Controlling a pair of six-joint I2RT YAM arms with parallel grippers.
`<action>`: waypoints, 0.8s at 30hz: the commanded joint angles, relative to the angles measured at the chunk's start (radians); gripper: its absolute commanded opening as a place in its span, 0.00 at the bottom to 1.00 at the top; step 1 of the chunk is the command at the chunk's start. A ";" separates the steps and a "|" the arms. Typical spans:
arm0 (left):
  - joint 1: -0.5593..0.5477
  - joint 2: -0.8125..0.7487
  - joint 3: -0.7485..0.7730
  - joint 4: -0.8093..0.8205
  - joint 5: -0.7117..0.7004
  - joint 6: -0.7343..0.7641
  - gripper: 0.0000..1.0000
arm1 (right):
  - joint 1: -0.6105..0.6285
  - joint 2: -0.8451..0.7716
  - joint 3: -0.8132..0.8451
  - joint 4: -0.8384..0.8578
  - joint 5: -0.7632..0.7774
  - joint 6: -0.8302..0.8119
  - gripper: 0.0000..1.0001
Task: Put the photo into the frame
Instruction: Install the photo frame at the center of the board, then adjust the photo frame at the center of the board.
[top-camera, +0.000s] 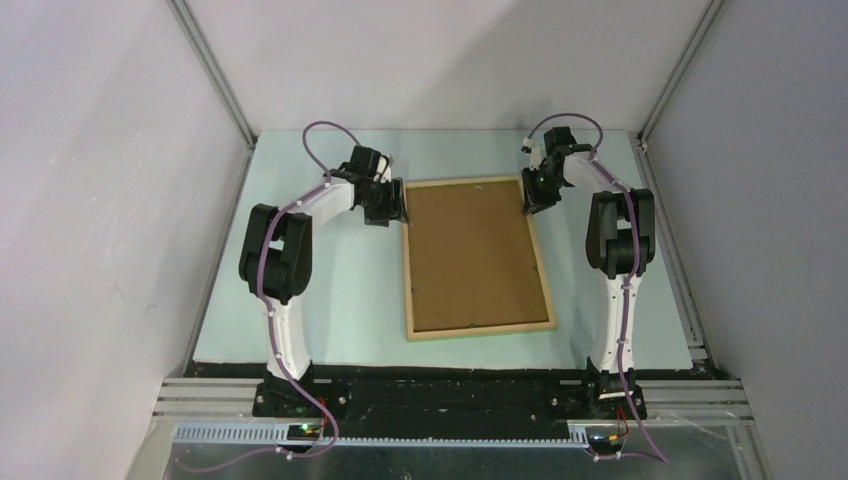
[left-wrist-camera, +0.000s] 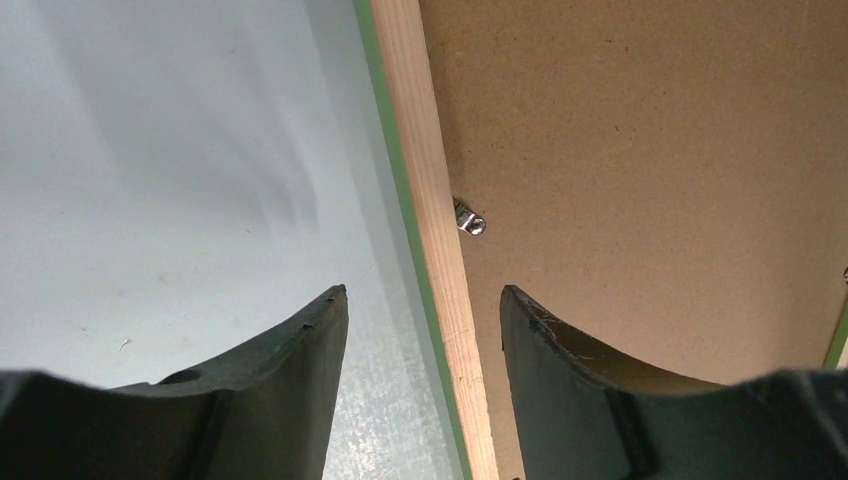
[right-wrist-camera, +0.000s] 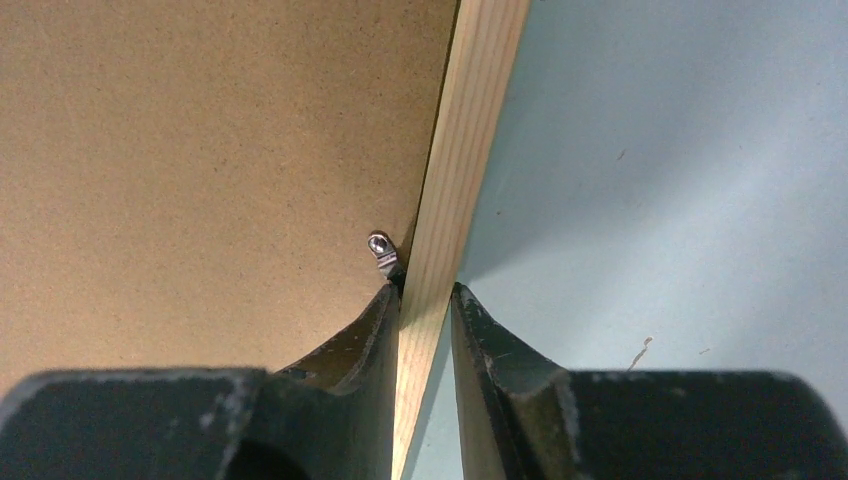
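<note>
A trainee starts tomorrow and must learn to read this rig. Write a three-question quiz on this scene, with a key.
1. True or false: the frame lies with its brown backing board facing up.
2. What is the right gripper shut on? A. the frame's right rail. B. the middle of the backing board. C. nothing.
3. Fill in: the left gripper is ___, with one finger on each side of the frame's left rail.
Key: 1 true; 2 A; 3 open.
</note>
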 joint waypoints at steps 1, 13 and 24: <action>0.006 -0.053 -0.010 0.011 0.021 0.017 0.62 | 0.011 0.036 0.046 0.026 0.001 -0.011 0.24; 0.010 -0.096 -0.049 0.010 -0.016 0.075 0.63 | 0.008 0.038 0.084 -0.015 -0.017 -0.015 0.57; 0.028 -0.140 -0.081 0.014 -0.017 0.087 0.63 | -0.022 -0.175 -0.218 0.038 -0.073 -0.037 0.63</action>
